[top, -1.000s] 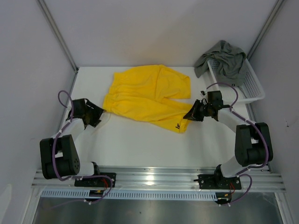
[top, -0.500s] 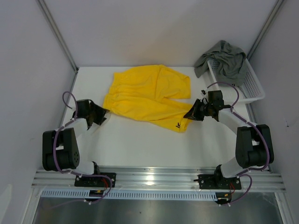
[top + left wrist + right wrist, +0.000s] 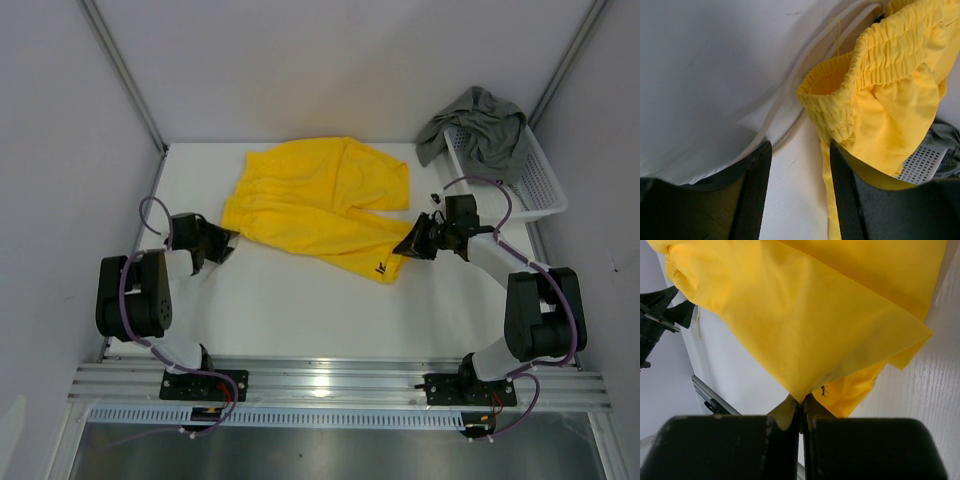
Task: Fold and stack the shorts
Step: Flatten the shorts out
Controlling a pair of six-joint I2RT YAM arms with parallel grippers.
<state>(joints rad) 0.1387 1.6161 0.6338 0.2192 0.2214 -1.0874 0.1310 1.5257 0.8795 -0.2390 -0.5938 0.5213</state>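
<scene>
The yellow shorts [image 3: 320, 200] lie spread on the white table, with a small dark logo [image 3: 381, 268] near the front hem. My right gripper [image 3: 408, 246] is shut on that leg's hem edge, the yellow cloth [image 3: 815, 300] pinched between its jaws [image 3: 801, 402]. My left gripper [image 3: 225, 240] is open at the waistband's left corner. In the left wrist view the gathered waistband [image 3: 840, 100] lies just ahead, beyond the right finger's tip. A whitish drawstring [image 3: 827, 200] loops out of it. The grey-green shorts [image 3: 480, 125] hang crumpled over the basket.
A white mesh basket [image 3: 540, 190] stands at the back right, against the right wall. Grey enclosure walls close in the table on the left, back and right. The aluminium base rail [image 3: 330, 380] runs along the near edge.
My left gripper has slid right to the waistband corner of the yellow shorts, and its jaws have narrowed somewhat. The right gripper holds still on the hem.
</scene>
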